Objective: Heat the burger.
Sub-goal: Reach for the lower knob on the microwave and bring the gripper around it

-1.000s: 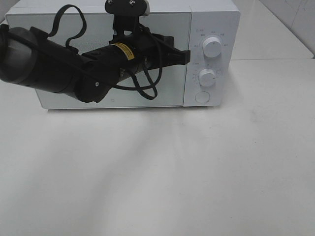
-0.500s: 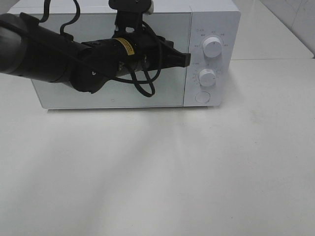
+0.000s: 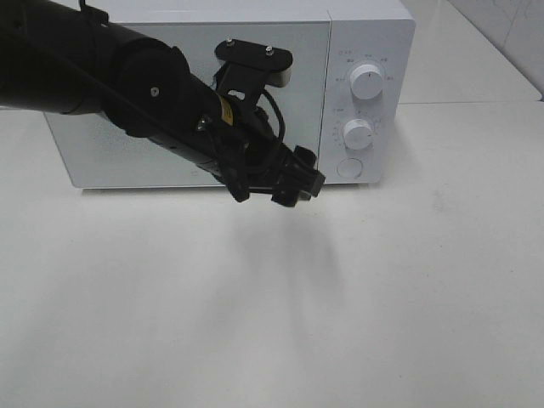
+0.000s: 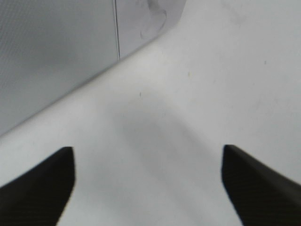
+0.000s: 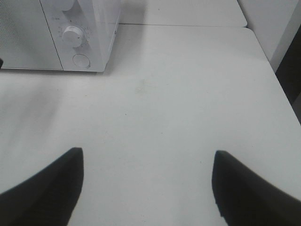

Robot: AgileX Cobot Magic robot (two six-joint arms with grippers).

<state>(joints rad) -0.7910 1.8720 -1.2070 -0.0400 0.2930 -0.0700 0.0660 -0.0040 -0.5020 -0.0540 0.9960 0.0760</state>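
The left gripper's [image 4: 148, 150] black fingers [image 4: 42, 183] stand wide apart and hold nothing, above the white desk [image 3: 272, 323]. The right gripper [image 5: 146, 151] is likewise spread wide and empty. A white box-shaped microwave oven [image 3: 310, 76], door shut, stands at the desk's far edge. The black left arm [image 3: 127, 85] slants down across its door. Where the burger is cannot be told.

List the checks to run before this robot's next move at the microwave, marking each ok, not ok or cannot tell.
1. The microwave door is shut, flush with the front: ok.
2. The left gripper is open and empty: ok.
3. The right gripper is open and empty: ok.
4. The burger is inside: cannot tell, none in view.
5. The lower knob is set: cannot tell, markings too small.
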